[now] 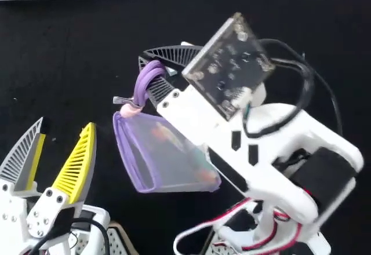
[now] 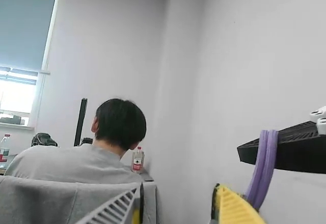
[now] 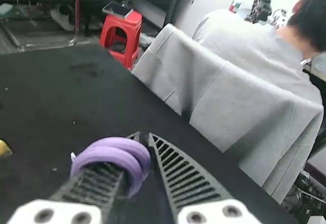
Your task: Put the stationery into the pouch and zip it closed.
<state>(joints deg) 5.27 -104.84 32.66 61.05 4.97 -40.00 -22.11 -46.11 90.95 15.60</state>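
Black table [image 1: 64, 46], see-through purple pouch [image 1: 165, 162] near its middle.

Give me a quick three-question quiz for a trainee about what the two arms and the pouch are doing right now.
1. True or false: the left pincer is gripping the pouch.
2. Multiple choice: the pouch's purple strap is caught on A) the right pincer, B) the left pincer, C) nothing, it lies loose.
3. Short answer: is the left pincer open or shut?

Key: 1 false, it stands beside the pouch without touching it. 2 A. 3 open.
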